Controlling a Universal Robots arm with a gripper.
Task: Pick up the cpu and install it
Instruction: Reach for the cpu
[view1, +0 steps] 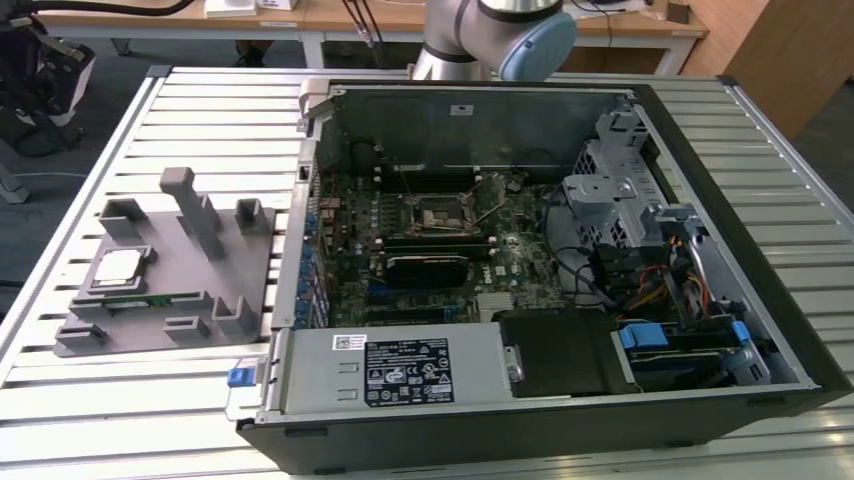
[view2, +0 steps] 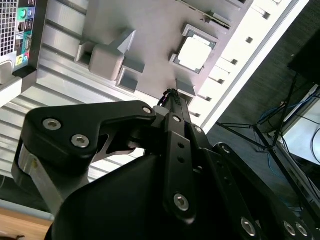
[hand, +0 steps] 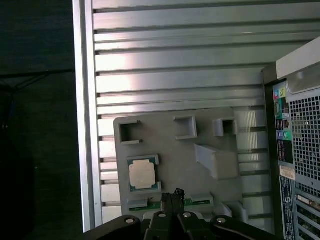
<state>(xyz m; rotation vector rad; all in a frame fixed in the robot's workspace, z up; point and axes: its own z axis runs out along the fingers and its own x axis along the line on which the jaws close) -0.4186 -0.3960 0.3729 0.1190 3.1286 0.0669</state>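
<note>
The cpu (view1: 120, 266) is lying flat, silver top up, in a square recess of the grey holder plate (view1: 160, 335), which is resting on the slatted metal tabletop (view1: 214, 100) at the exterior view's left of the open computer case (view1: 767, 330). A green memory stick (view1: 150, 300) is sitting on edge in a slot just beside it. Inside the case the motherboard's socket (view1: 445, 212) is standing bare, with its metal frame around it. In both wrist views the claw (hand: 176, 194) is hanging above the holder plate, near the cpu (hand: 142, 175) but apart from it. Its tips are pressing together with nothing between them. In the second wrist view the claw (view2: 171, 95) is pointing down beside the cpu (view2: 195, 52). The robot arm (view1: 494, 35) is rising behind the case.
</note>
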